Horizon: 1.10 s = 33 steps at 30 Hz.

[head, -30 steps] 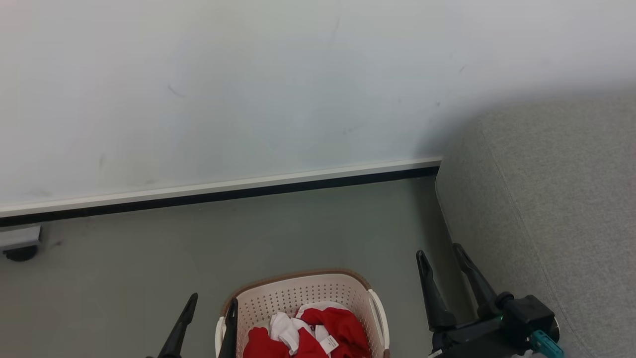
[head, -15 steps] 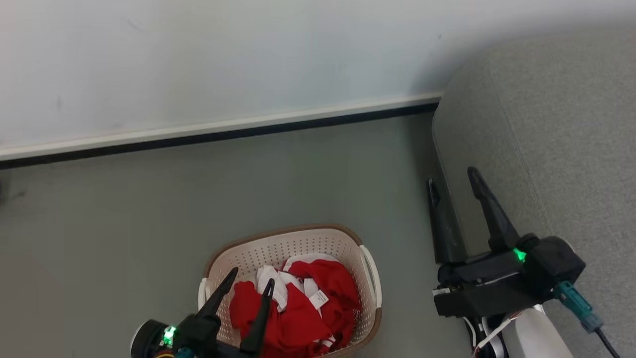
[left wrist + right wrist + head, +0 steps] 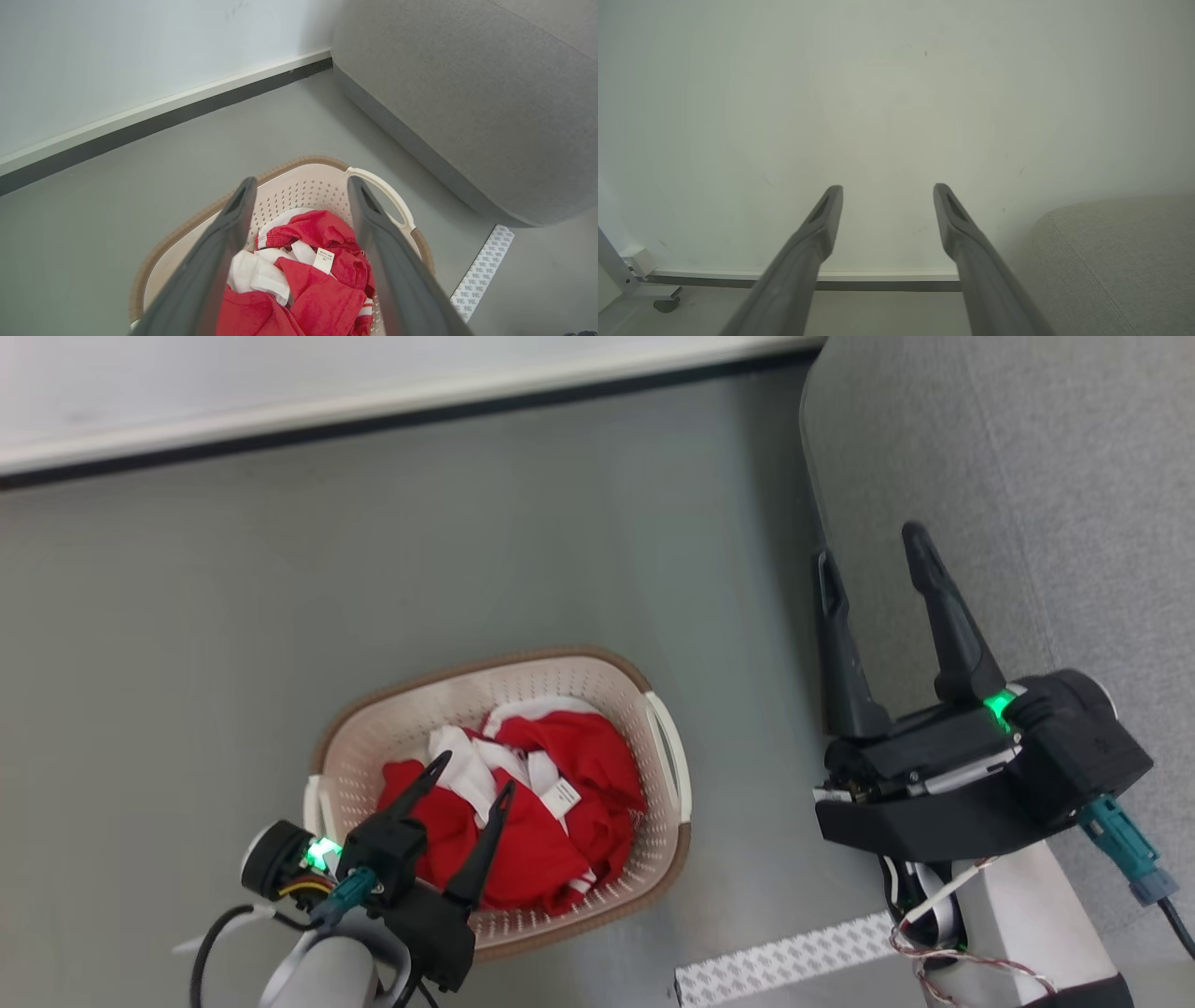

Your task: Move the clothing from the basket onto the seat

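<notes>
In the basket [image 3: 560,659], left of the seat [image 3: 1027,476], the clothing [image 3: 588,775] lies under the open, empty left gripper [image 3: 474,775], which should drop straight and pinch a deep fold. The right gripper [image 3: 870,549] hangs open and empty by the seat. A second ago the left gripper straddled the basket's left rim; the camera has since dipped.

Grey floor [image 3: 467,523] meets a pale wall [image 3: 896,93] along a white, dark-edged skirting [image 3: 163,107].

We note red-and-white clothing [image 3: 583,761] in the cream, perforated, brown-rimmed basket [image 3: 541,677] at lower centre of the frame, and the plain grey seat [image 3: 1027,476] at upper right.
</notes>
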### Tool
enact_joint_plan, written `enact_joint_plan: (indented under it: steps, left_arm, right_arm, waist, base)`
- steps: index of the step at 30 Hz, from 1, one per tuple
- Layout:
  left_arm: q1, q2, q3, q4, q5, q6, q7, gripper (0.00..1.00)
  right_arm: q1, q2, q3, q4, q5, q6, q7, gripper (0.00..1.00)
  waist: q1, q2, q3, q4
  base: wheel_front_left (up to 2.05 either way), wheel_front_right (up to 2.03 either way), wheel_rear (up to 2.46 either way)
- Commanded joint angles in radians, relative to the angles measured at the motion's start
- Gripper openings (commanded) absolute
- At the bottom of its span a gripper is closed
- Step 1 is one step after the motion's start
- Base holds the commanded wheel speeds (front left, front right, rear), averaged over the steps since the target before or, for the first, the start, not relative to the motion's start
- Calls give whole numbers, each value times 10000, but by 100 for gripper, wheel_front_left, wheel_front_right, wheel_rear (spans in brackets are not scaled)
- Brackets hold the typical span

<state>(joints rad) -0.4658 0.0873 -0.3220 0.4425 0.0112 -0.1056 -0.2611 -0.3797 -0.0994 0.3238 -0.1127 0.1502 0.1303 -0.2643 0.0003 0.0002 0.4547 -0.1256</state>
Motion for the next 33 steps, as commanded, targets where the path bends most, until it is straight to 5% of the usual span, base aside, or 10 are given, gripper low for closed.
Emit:
enact_joint_plan:
  steps: [1,21,33]
  left_arm:
    - [-396,157,-157,377,202,-57,-41,100]
    - [-3699,1142,-3058,2779,936,-238,-41,100]
    - [-5123,1449,-3738,3398,1135,4,-41,100]
  right_arm:
    - [-296,63,33,-122,-45,8,-20,100]
    - [-1647,398,93,-973,128,8,-20,100]
    - [-1984,499,77,-1111,592,8,-20,100]
  waist:
    - [-3,-2,1117,-516]
    - [-3,-2,3767,-1209]
    - [-3,-2,4927,-1729]
  base:
    - [0,0,0]
    - [0,0,0]
    - [0,0,0]
